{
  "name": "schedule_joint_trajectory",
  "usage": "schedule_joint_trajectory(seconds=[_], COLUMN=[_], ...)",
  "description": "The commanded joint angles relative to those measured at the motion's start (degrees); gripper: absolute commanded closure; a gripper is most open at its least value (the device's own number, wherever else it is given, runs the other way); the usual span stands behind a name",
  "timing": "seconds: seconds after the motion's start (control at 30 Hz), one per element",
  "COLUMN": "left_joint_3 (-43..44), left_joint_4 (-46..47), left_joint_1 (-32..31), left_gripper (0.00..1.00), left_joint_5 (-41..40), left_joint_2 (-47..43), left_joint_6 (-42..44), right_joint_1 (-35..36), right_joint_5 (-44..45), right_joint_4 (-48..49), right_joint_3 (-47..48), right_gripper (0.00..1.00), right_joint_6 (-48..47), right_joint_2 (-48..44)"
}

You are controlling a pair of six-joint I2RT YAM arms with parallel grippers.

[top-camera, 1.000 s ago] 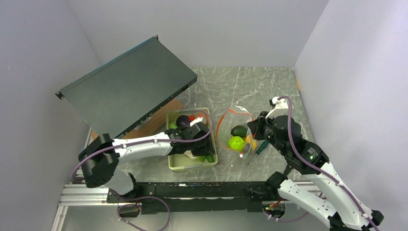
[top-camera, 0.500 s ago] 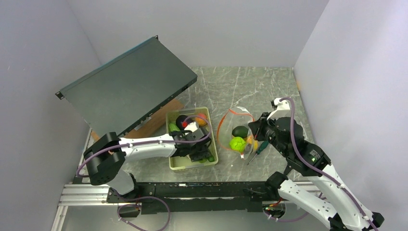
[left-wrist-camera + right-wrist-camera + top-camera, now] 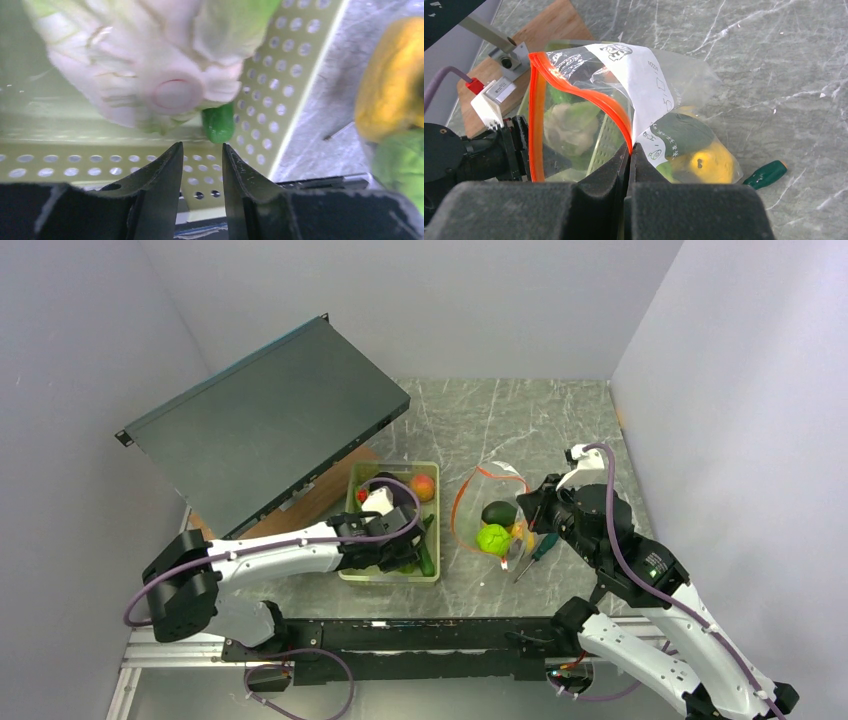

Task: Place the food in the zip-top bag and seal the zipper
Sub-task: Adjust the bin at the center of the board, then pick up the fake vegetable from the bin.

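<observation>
Left claw is down inside the pale green tray, jaws a narrow gap apart with nothing between them. Right claw is pinched together on the rim of the zip-top bag, right on the orange zipper, and holds the mouth up as an open loop.

Key relation: the loose food lies straight ahead of the left claw, in the upper part of the left wrist frame. The pale cabbage-like piece fills upper left and centre and looks wider than the present gap. The small green piece pokes out under it, its end just beyond the fingertips. Its long axis runs roughly up-down in that frame, close to in line with the gap and a touch right of it. A peach-orange piece sits at the tray's upper right corner in the top view.

The bag lies on the counter just right of the tray, mouth facing left toward it. Already inside are a lime-green piece, a dark green piece and a yellow piece. A green-handled screwdriver lies beside the bag, lower right.

The left arm is nearer the tray food; the right is tied up holding the bag. Likely step: grab a tray piece, then carry it right into the mouth. Zipper not yet sealed.
</observation>
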Motion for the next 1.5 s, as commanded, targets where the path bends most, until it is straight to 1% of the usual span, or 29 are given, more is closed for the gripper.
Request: schedule_joint_trajectory(seconds=[0.0,0.13,0.23,0.33,0.47,0.53,0.6,0.67,0.77,0.9,0.97,1.0,1.07,1.17,1.4,1.47], left_joint_3=[-0.43,3.68,4.99,4.09,3.26,1.96,0.06,-0.42,-0.11,-1.23,-1.43,-1.26,-0.23,1.67,4.82,5.38], left_joint_4=[6.66,6.67,5.95,6.49,3.97,4.79,8.46,10.15,11.04,10.90,10.31,9.60,7.34,3.34,-5.74,-7.05], left_joint_1=[-0.32,-0.34,-0.39,-0.39,-0.39,-0.39,-0.29,0.03,0.38,0.40,0.40,0.36,0.02,-1.02,-4.22,-4.76], left_gripper=[0.62,0.60,0.57,0.55,0.54,0.54,0.54,0.53,0.53,0.55,0.59,0.62,0.78,0.88,0.99,1.00], left_joint_5=[3.35,5.23,5.87,6.03,3.46,2.51,3.03,4.01,6.31,6.44,5.58,5.13,3.54,0.10,-8.97,-10.21], left_joint_2=[-1.41,1.99,5.15,7.13,8.32,7.92,8.30,10.13,13.66,15.76,15.59,15.30,14.21,12.24,4.83,2.93], left_joint_6=[0.40,1.05,-0.36,-3.10,-6.15,-7.17,-6.68,-5.98,-5.10,-6.19,-5.69,-5.29,-4.32,-3.47,-2.58,-1.14], right_joint_1=[0.27,0.28,0.26,0.27,0.24,0.25,0.24,0.27,0.24,0.23,0.25,0.22,0.22,0.22,0.24,0.18], right_joint_5=[-0.37,-0.45,-0.03,0.28,0.35,-0.05,-0.46,-0.39,-0.51,-0.89,-1.13,-1.22,-1.26,-1.35,-1.25,-1.14], right_joint_4=[1.74,1.58,1.29,0.83,1.27,1.46,1.61,1.81,2.30,2.52,2.65,2.71,2.80,2.87,2.89,2.45], right_joint_3=[0.33,0.71,1.21,1.70,1.29,1.29,1.21,0.94,0.73,0.46,0.27,0.17,0.01,-0.12,-0.32,-0.01], right_gripper=[1.00,1.00,1.00,1.00,1.00,1.00,1.00,1.00,1.00,1.00,1.00,1.00,1.00,1.00,1.00,1.00], right_joint_6=[-0.06,-0.16,-0.45,-0.74,-0.72,-0.62,-0.59,-0.55,-0.69,-0.60,-0.43,-0.36,-0.10,0.06,0.26,0.16], right_joint_2=[-0.81,-0.70,-0.49,-0.49,-0.62,-0.24,0.20,0.37,0.42,0.70,0.69,0.56,0.35,0.08,0.06,0.68])
